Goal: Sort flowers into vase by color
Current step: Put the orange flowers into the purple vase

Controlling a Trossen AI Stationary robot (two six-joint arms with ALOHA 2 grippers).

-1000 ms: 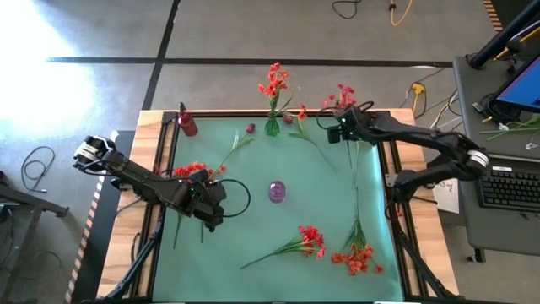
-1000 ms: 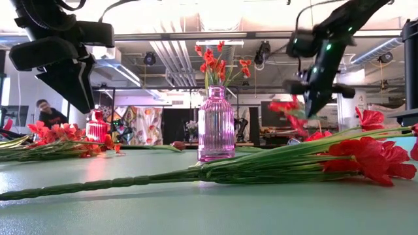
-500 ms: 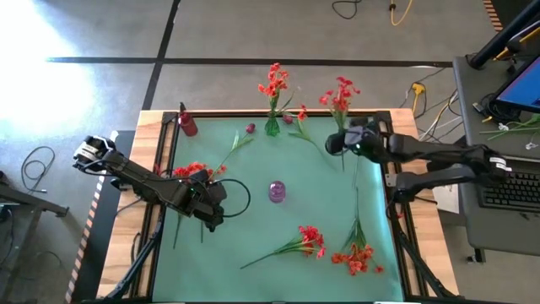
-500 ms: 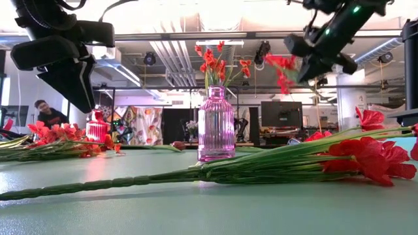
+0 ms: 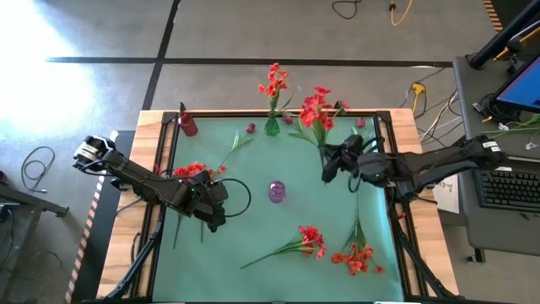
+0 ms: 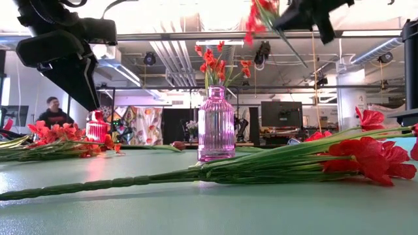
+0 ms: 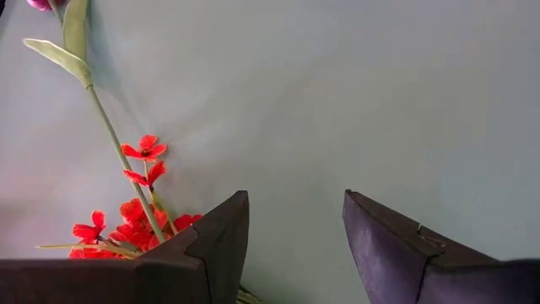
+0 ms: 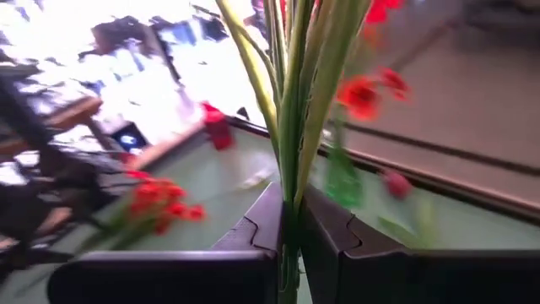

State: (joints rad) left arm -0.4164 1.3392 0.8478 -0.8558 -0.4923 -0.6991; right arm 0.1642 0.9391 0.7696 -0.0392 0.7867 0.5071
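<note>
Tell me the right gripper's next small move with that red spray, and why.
Probably carry it toward the purple vase, bloom end up. The right gripper is shut on the red spray, lifted clear of the mat, and that vase is still empty. The left gripper hangs open, holding nothing.

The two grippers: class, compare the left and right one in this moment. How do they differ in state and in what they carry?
The left gripper stands open and empty above the green mat, beside a red flower spray lying there. The right gripper is shut on a bunch of green flower stems, its red blooms lifted clear of the mat. Both have dark two-finger jaws.
</note>
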